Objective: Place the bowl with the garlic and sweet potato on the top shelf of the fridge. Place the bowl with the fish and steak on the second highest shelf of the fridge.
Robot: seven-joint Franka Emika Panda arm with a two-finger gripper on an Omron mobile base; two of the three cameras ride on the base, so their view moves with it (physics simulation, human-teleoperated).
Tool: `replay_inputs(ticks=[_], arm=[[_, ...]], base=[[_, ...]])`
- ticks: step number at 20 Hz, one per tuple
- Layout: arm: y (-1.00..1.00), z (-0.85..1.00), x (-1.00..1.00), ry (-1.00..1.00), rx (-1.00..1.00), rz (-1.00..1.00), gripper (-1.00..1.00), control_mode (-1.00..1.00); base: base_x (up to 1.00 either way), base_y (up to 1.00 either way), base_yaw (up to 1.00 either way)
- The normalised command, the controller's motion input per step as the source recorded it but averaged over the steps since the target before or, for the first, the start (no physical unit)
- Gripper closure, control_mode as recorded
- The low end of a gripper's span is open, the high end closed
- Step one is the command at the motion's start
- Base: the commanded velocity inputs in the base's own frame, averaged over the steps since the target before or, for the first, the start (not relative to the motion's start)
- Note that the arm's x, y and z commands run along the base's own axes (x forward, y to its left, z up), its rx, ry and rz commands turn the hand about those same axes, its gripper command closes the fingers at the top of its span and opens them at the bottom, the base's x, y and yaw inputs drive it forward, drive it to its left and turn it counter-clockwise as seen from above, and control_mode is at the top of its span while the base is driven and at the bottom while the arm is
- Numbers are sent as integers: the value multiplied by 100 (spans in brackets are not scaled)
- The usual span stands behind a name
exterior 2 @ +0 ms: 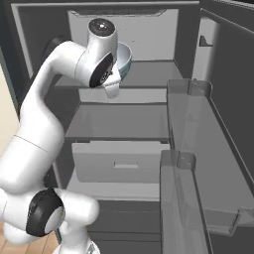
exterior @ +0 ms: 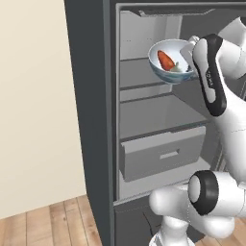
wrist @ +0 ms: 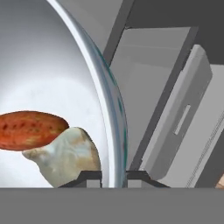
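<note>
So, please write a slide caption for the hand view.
Gripper pinching the bowl rim, sweet potato and garlic inside.

Left base view: behind the arm's left, facing forward into the open fridge from mid range. Right base view: behind its right, same fridge, door shelves near. Both share the shelves, drawer and bowl. Hand view: very close along the bowl rim, drawer beyond.
</note>
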Motion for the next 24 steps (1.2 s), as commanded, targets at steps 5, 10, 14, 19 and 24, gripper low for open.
replay_inputs(ticks=[5,10,14,19,24], arm=[[-2,-12,100,-2,0,0,100,-100],[0,-52,100,0,0,-4,100,-100],[0,-27,100,-1,0,-7,100,-100],[0,-2,53,-1,1,-4,-100,-100],[10,41,-46,-55,-4,-2,-100,-100]], base=[[0,0,0],[0,0,0],[0,0,0],[0,0,0],[0,0,0]])
